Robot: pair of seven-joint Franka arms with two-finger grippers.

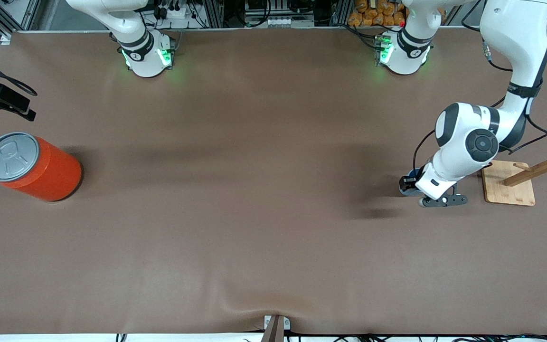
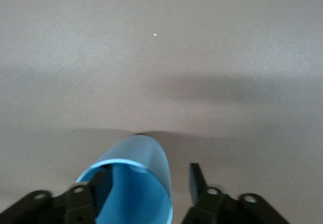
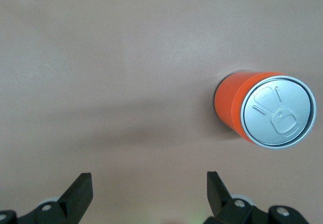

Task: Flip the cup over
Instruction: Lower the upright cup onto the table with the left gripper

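Brown, matte cloth covers the table [image 1: 254,237], faintly rippled at the edge nearest the front camera. An orange can [image 1: 36,167] with a grey pull-tab lid is stood at the right arm's end, its cylindrical wall smooth and glossy. At the left arm's end a pale wooden rack [image 1: 525,178] with angled pegs on a flat square base is partly cut off by the frame edge. The left gripper [image 2: 146,186] is above the cloth just beside that base, its black fingers [image 2: 198,181] parted, one inside and one outside the rim of the cup [image 2: 136,183]. The cup is a small, light-blue, tapered plastic piece, mouth-up; in the front view it is almost wholly hidden by the wrist. The right gripper [image 3: 149,191] is held wide and empty above bare cloth near the can, and is waiting. Aluminium framing and cables are seen past the bases.
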